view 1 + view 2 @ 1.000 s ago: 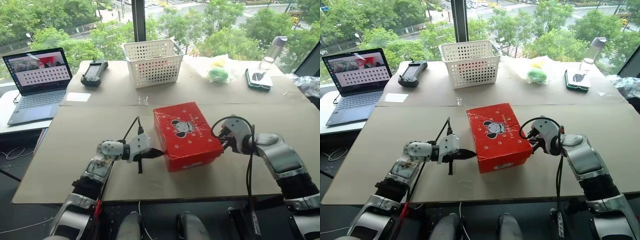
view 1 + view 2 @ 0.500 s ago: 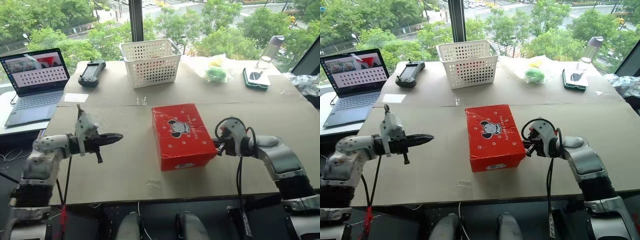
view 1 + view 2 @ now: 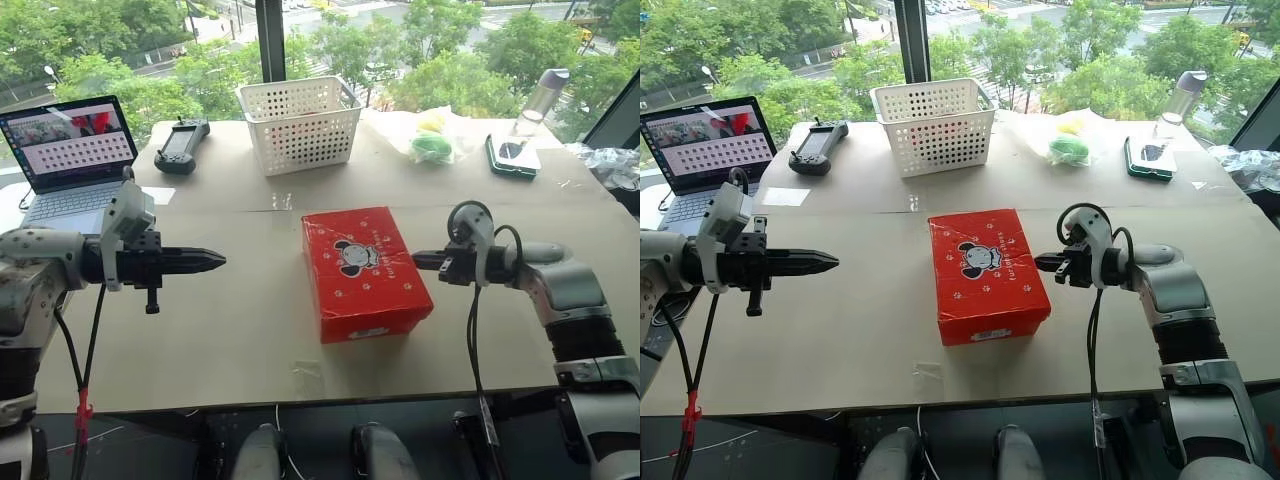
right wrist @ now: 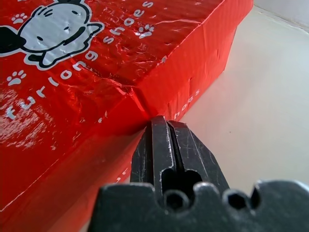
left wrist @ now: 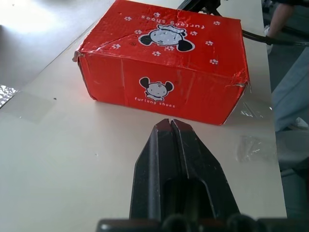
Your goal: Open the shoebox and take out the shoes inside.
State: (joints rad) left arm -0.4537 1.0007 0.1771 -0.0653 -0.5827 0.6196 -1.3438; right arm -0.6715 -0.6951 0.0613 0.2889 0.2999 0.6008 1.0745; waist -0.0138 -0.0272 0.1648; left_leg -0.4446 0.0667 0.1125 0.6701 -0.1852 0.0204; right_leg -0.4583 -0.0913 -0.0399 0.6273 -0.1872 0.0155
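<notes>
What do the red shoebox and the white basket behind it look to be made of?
The shoebox: apparently cardboard under a glossy red printed skin, which wrinkles and creases at the corners. The basket: probably moulded white plastic, judging by its regular rows of round holes and smooth rim.

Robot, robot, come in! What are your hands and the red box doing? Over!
Left gripper shut, off to the side. Right gripper shut, tip near shoebox edge. Lid closed. Nothing blocking it.

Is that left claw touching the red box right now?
Apart. In the left eye view the left gripper hangs well to the side of the shoebox, with bare cardboard between them.
</notes>
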